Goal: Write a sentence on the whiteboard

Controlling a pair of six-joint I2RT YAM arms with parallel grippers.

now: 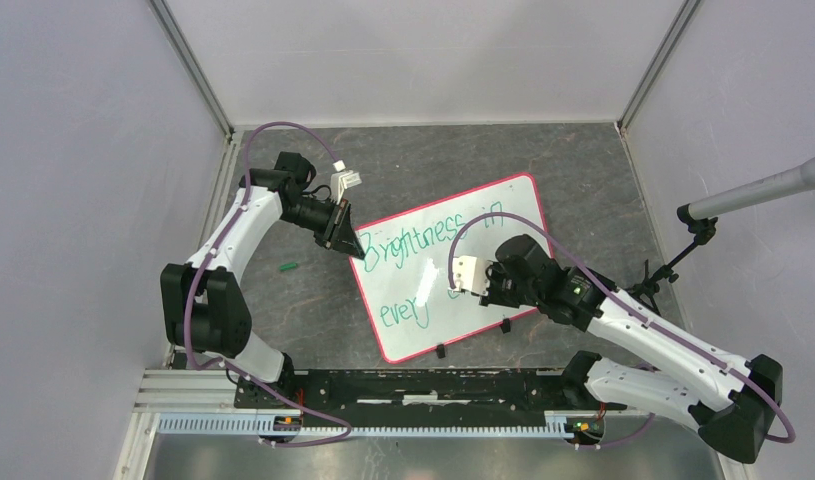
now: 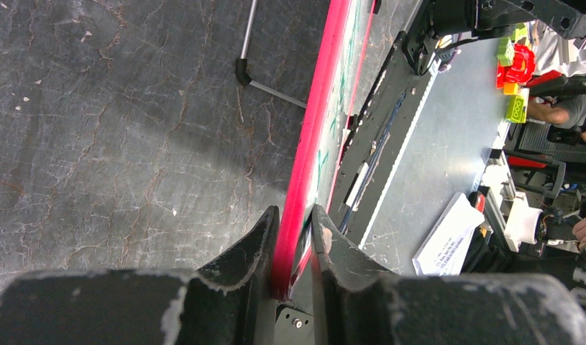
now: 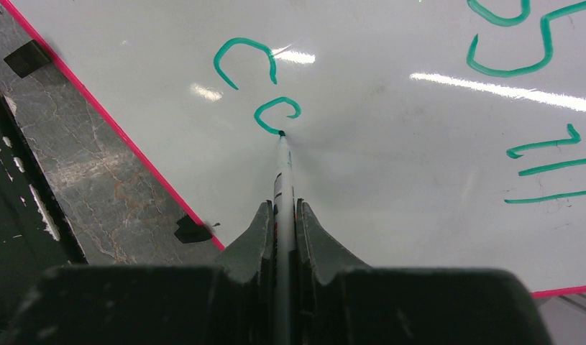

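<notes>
The whiteboard (image 1: pixel 508 205) lies tilted on the dark table, its red-pink rim (image 2: pixel 322 108) seen edge-on in the left wrist view. The sentence (image 1: pixel 423 240) in green reads "Brightness in", with "every" below it and two small curved strokes (image 3: pixel 275 113) after that. My left gripper (image 2: pixel 293 212) is shut on the board's left corner rim, also seen from above (image 1: pixel 356 248). My right gripper (image 3: pixel 281 208) is shut on a thin white marker (image 3: pixel 283 169). The marker's tip touches the board at the lower end of the second curved stroke. From above, the right gripper (image 1: pixel 480 283) hovers over the second line.
A green marker cap (image 1: pixel 289 267) lies on the table left of the board. Small black tabs (image 1: pixel 440 350) (image 1: pixel 505 325) sit at the board's near edge. A microphone stand (image 1: pixel 763 190) reaches in from the right. A metal rail (image 1: pixel 383 385) runs along the front.
</notes>
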